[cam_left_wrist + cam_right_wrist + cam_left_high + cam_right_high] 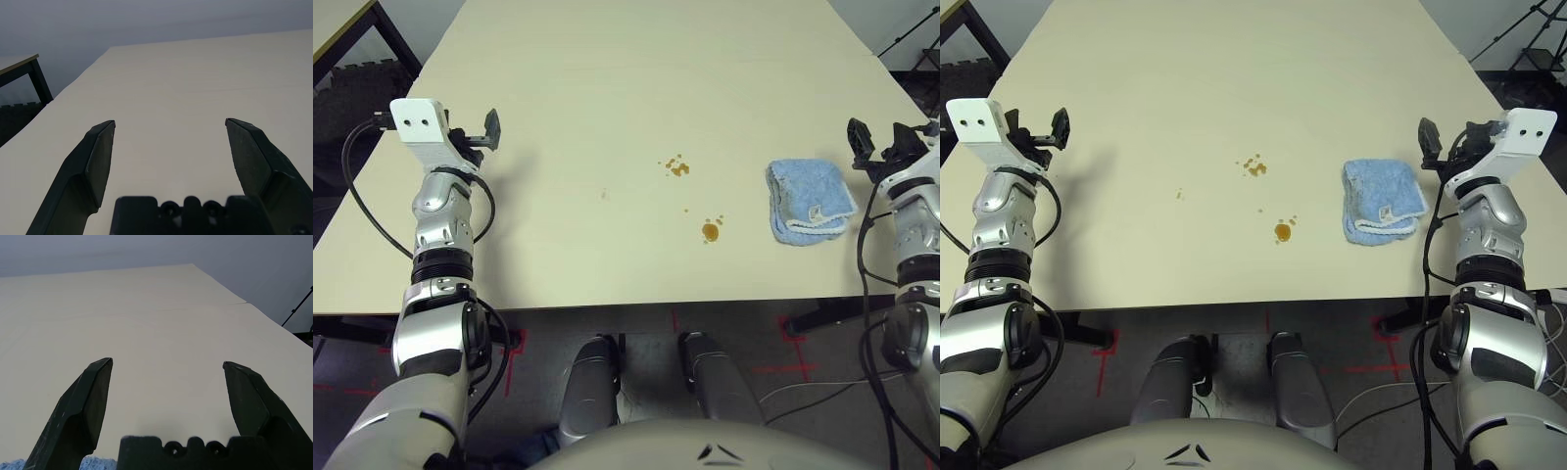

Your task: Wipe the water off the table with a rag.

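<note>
rag (1383, 203) sits near table (1185, 78) right edge, water (1282, 231) in two clusters mid-table toward front edge. right gripper (166, 382) and left gripper (168, 142) both spread wide, empty. Risk: partial pinch unfolds rag, smearing drops

Left tool (169, 128) and right tool (167, 368) gape wide, arms raised forward.

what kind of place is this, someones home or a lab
Most likely a robot lab or test room, not a home: a bare cream table on dark metal legs, red tape marks on the dark floor, loose cables by the robot, and what looks like a tripod leg behind.
</note>
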